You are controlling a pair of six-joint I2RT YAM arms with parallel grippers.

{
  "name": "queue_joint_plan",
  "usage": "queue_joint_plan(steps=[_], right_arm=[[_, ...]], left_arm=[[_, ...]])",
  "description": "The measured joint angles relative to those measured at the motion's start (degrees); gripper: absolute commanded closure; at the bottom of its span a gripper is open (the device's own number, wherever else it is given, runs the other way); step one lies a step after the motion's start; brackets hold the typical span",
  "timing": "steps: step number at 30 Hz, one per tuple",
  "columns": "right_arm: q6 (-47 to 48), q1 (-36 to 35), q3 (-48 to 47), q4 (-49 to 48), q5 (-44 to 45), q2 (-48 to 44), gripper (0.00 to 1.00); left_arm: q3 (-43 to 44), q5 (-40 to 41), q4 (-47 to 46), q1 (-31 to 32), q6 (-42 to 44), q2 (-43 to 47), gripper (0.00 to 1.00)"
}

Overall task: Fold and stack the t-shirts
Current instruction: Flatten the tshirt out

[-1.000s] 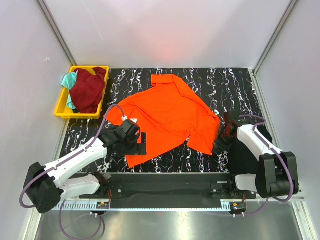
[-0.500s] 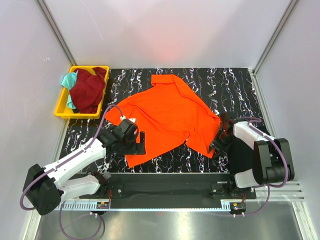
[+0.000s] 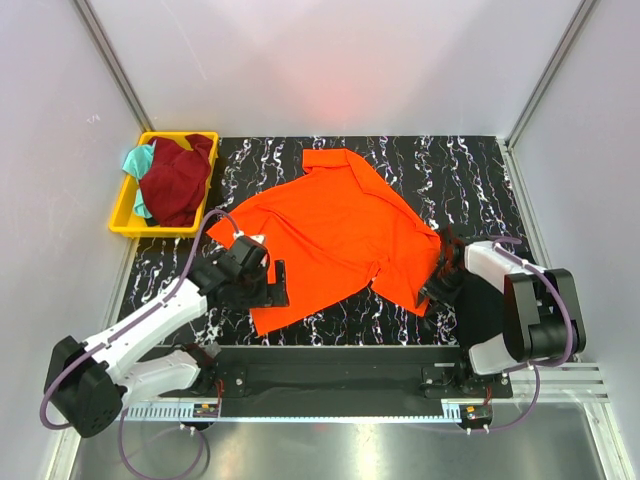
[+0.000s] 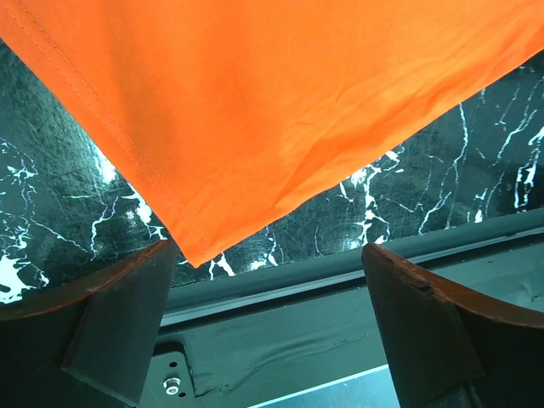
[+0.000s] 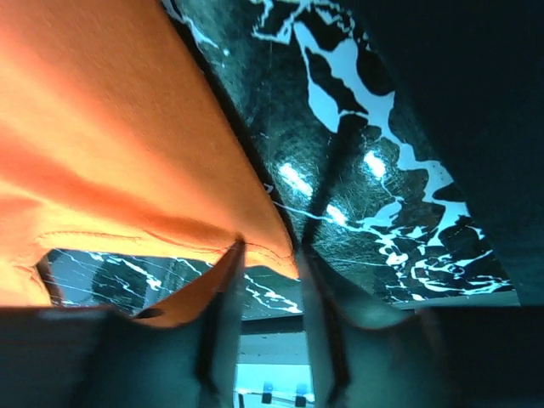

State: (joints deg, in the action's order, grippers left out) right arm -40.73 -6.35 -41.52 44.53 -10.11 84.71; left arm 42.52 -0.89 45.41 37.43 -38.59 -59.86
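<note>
— Where's the bright orange cloth t-shirt (image 3: 340,225)?
— Spread on the black marbled table (image 3: 470,170). The left gripper (image 4: 268,255) gapes wide over its near corner; the right gripper (image 5: 270,255) is closing on its hem.

Top external: fixed high, behind arm bases (image 3: 85,380), facing down and forward over entire counter (image 3: 480,170). Left wrist: close, low, aimed back toward counter's near edge, across orange t-shirt (image 4: 272,102) corner. Right wrist: closest, at shirt's right corner. Shared throughout: shirt, marbled counter.
</note>
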Motion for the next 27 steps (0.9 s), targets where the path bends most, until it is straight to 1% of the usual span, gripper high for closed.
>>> queue_joint_plan(steps=[1, 2, 4, 5, 8, 9, 10, 13, 14, 16, 19, 22, 23, 27], right_arm=[[-0.2, 0.0, -0.1, 0.0, 0.0, 0.1, 0.67], [-0.3, 0.0, -0.1, -0.1, 0.1, 0.3, 0.74], [-0.7, 0.0, -0.1, -0.1, 0.3, 0.3, 0.82], [-1.0, 0.0, -0.1, -0.3, 0.3, 0.3, 0.90], [-1.5, 0.0, -0.1, -1.0, 0.4, 0.2, 1.00], [-1.5, 0.0, -0.1, -1.0, 0.5, 0.2, 1.00], [-1.5, 0.0, -0.1, -1.1, 0.5, 0.0, 1.00], [-1.2, 0.0, -0.1, -1.5, 1.0, -0.6, 1.00], [-1.0, 0.0, -0.1, -1.6, 1.1, -0.9, 1.00], [-0.6, 0.0, -0.1, -1.8, 1.3, -1.4, 1.00], [0.0, 0.0, -0.1, -1.9, 1.2, -2.1, 1.00], [0.5, 0.0, -0.1, -1.9, 1.0, -2.9, 1.00], [0.7, 0.0, -0.1, -1.9, 1.0, -3.1, 1.00], [1.4, 0.0, -0.1, -1.9, 0.5, -3.5, 1.00]], left_arm=[[0.0, -0.2, 0.0, -0.1, -0.1, 0.2, 0.01], [0.0, -0.4, 0.0, -0.2, -0.2, 0.5, 0.01], [0.0, -0.6, 0.0, -0.2, -0.3, 1.0, 0.01], [0.0, -0.6, 0.0, -0.2, -0.3, 1.4, 0.01], [-1.0, -0.7, -0.3, -0.3, -0.5, 3.2, 0.01], [-1.5, -0.8, -0.3, -0.3, -0.6, 3.6, 0.03], [-2.1, -1.0, -0.5, -0.3, -0.7, 4.0, 0.11], [-3.8, -1.0, -0.5, 0.8, -1.5, 4.2, 0.29], [-4.2, -0.8, -0.4, 1.7, -1.9, 4.0, 0.37], [-4.3, 0.0, -0.1, 3.9, -2.7, 2.8, 0.37], [-4.3, 2.0, 0.1, 6.9, -4.1, -0.2, 0.28], [-4.3, 3.8, 1.0, 8.2, -6.4, -2.4, 0.26], [-4.4, 4.4, 1.4, 8.3, -7.3, -2.5, 0.27], [-6.1, 5.6, 1.2, 6.3, -11.7, 0.0, 0.41]])
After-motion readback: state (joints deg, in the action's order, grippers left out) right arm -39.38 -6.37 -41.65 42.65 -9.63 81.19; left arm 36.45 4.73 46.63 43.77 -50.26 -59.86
